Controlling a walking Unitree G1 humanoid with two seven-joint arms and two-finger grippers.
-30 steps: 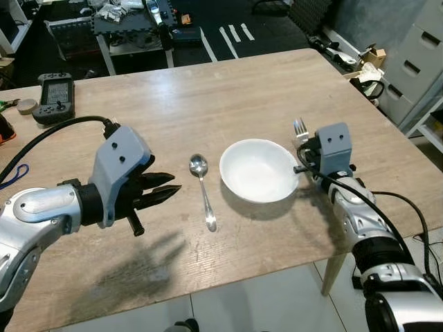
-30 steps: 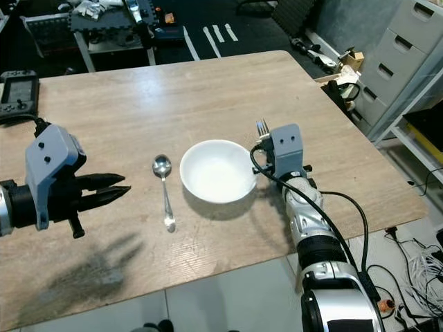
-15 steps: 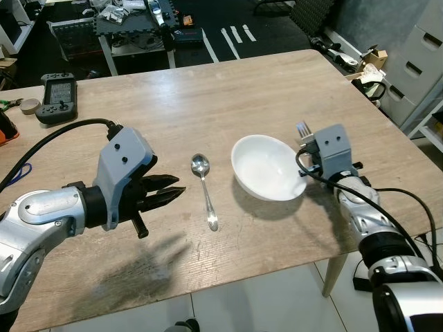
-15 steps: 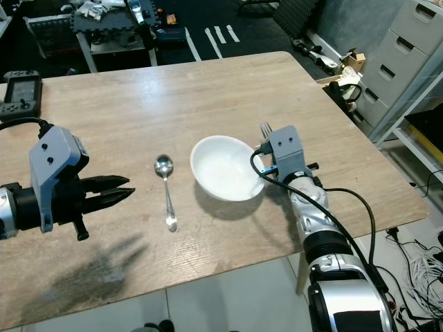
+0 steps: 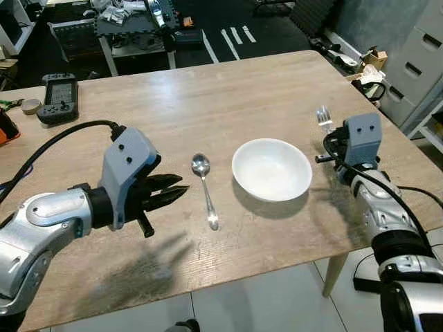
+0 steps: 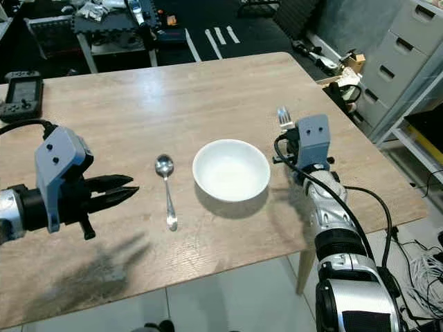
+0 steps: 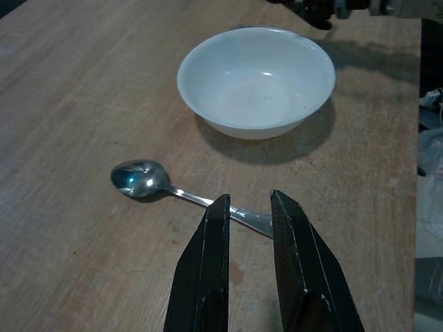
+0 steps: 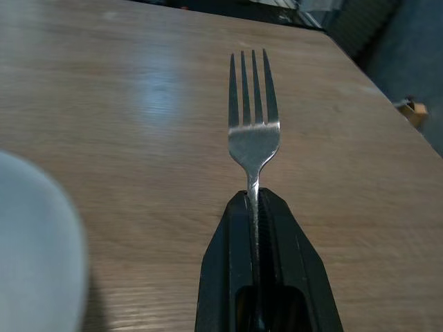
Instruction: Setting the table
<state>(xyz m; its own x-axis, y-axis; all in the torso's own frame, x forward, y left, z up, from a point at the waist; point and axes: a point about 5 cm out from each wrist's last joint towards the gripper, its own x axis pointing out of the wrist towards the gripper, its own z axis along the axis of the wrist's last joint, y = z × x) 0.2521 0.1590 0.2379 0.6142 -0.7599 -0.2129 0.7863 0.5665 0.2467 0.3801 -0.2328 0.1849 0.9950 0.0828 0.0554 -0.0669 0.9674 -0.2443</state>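
A white bowl [image 5: 271,169] sits flat on the wooden table [image 5: 208,90]. Just left of it lies a metal spoon [image 5: 205,190], bowl end pointing away from me. My left gripper [image 5: 176,188] hovers left of the spoon's handle, fingers slightly open and holding nothing; in the left wrist view the spoon [image 7: 149,181] lies just past the fingertips [image 7: 220,207]. My right gripper [image 5: 331,142] is right of the bowl, apart from it, and shut on a fork [image 8: 252,124]. The fork's tines [image 5: 322,115] point up and away from me.
A black handheld controller [image 5: 59,90] and a roll of tape [image 5: 28,106] lie at the table's far left. The table's right edge is close beside my right arm, with grey drawers [image 5: 422,55] beyond. A cluttered cart [image 5: 131,21] stands behind the table.
My right gripper has drawn away to the right with the fork. The bowl, tilted against it half a second ago, now sits flat. The left gripper has hardly moved.
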